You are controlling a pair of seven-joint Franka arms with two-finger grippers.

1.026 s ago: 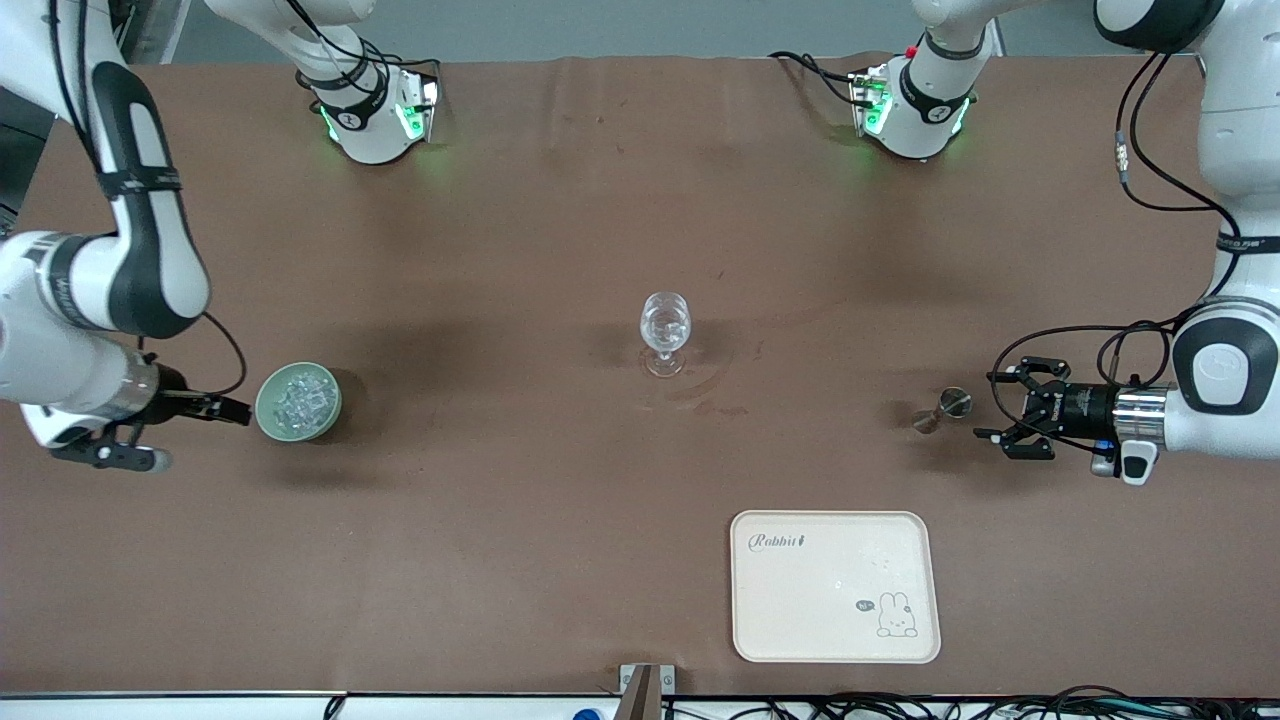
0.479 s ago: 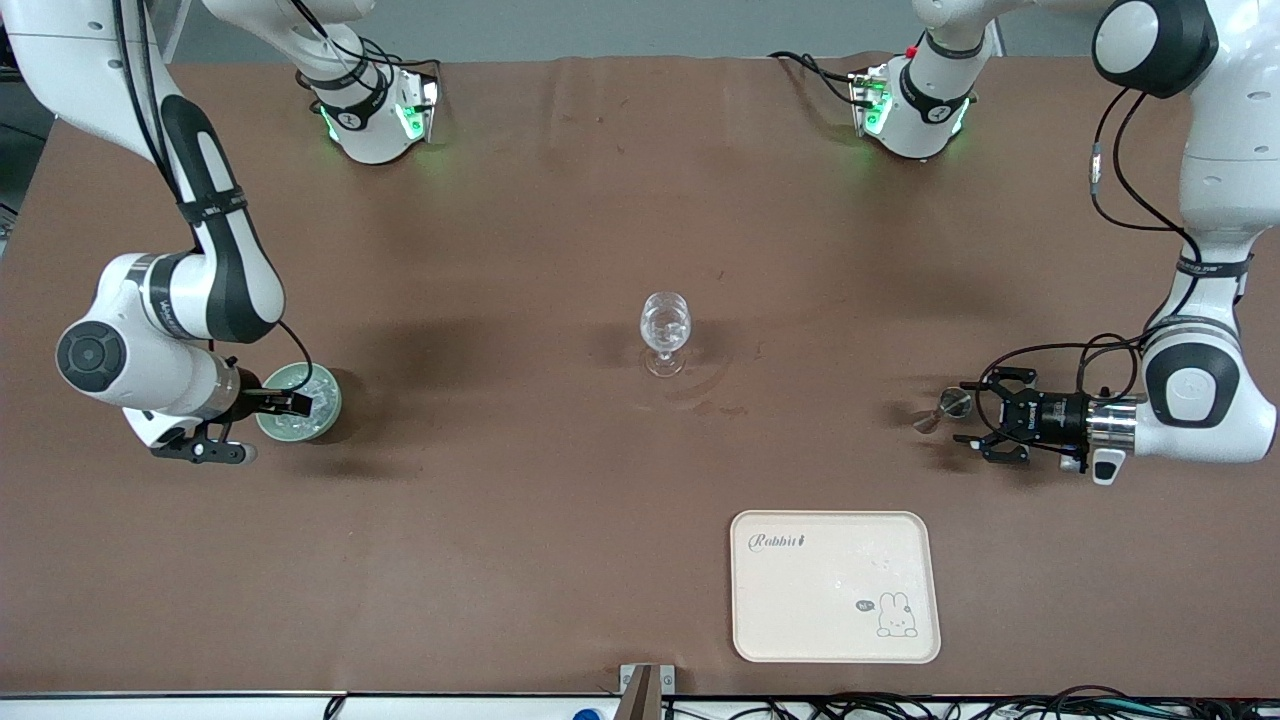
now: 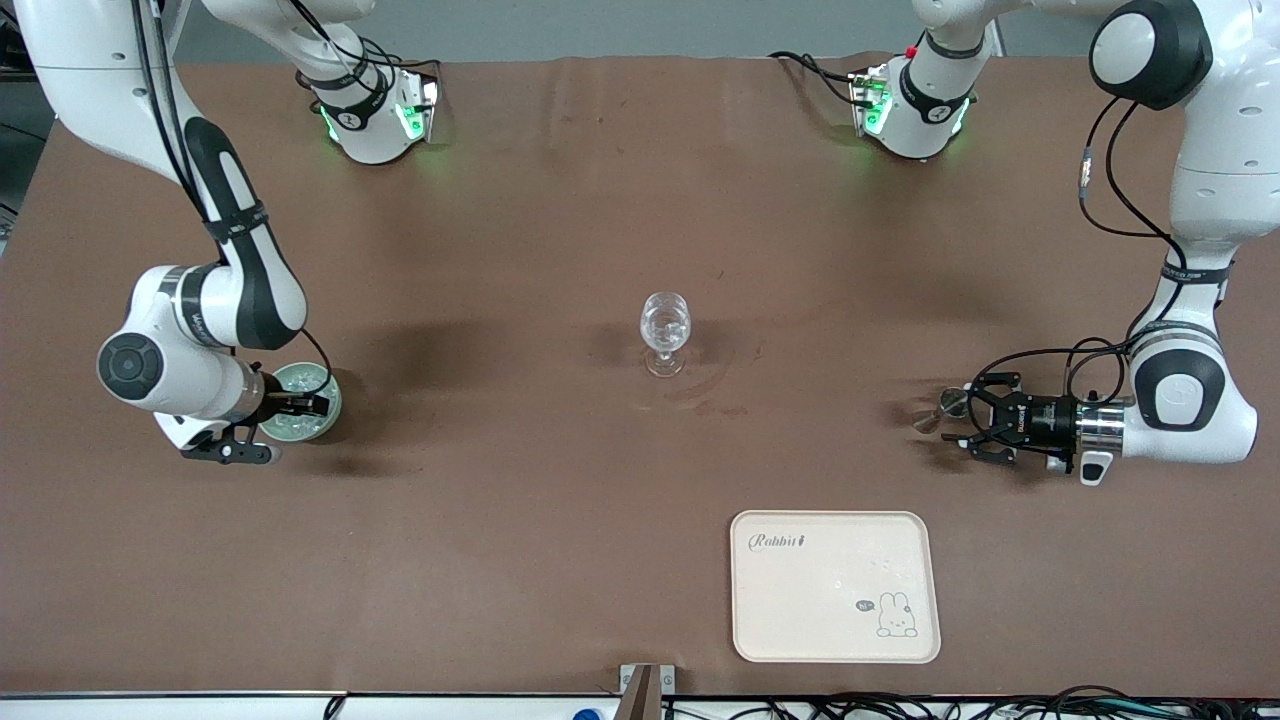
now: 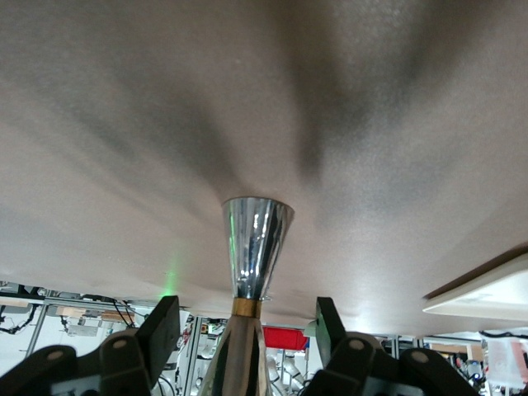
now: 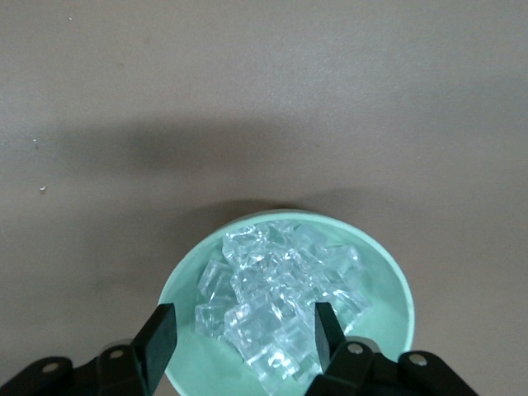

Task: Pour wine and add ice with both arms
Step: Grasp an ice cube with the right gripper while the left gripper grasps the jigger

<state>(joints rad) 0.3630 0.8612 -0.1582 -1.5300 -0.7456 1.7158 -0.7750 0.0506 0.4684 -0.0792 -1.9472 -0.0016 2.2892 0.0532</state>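
Front view showed your two arms working at the two ends of the brown table [image 3: 560, 200], neither one waiting. The right pincer [image 5: 243, 334] hung low over the pale green bowl [image 5: 388, 272], its fingers apart and straddling the heap of ice [image 5: 285, 301]; nothing was gripped between them, and I could not tell whether the tips touched the chunks. The ice lay wholly in that bowl, directly under and between the pads. The left pincer [image 4: 247, 330] lay level just above the table, fingers apart on either side of the narrow waist of a metal jigger [image 3: 945, 408], with a gap showing at each side; nothing was clamped. The jigger appeared to stand upright on its cone, which is why your approach came in sideways at the waist, the one place that narrow jaws can hold without tipping it. The stemmed glass [image 3: 665, 325] stood well apart from both pincers, between them at mid-table; whether it held anything I could not tell. A cream tray [image 3: 835, 585] lay bare, near the left pincer and nearer the front camera. In my judgement both picks were at the closing stage and no pouring was done. Risk noted: a glancing finger could topple the jigger, and loose ice may slip from a two-finger pinch.
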